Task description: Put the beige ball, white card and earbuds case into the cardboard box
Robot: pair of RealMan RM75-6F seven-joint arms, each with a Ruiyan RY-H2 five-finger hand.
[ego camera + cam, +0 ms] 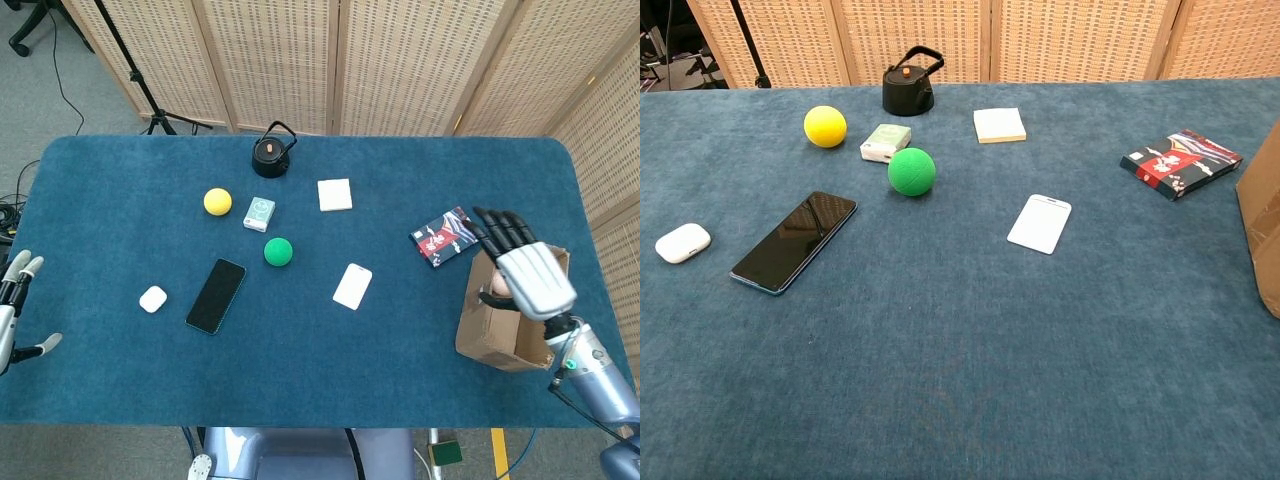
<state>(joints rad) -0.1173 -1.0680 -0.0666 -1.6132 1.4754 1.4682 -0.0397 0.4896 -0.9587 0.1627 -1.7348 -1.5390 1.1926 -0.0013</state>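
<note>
The cardboard box stands open at the table's right side; only its edge enters the chest view. The beige ball lies inside it, mostly hidden by my right hand, which hovers over the box with fingers stretched out and nothing in it. A white card lies flat mid-table. The white earbuds case sits far to the left. At the table's left edge my left hand hangs with fingers apart, holding nothing.
On the table: a black teapot, yellow ball, green ball, black phone, small mint box, notepad and a red-and-black card pack just left of the box. Wicker screens stand behind.
</note>
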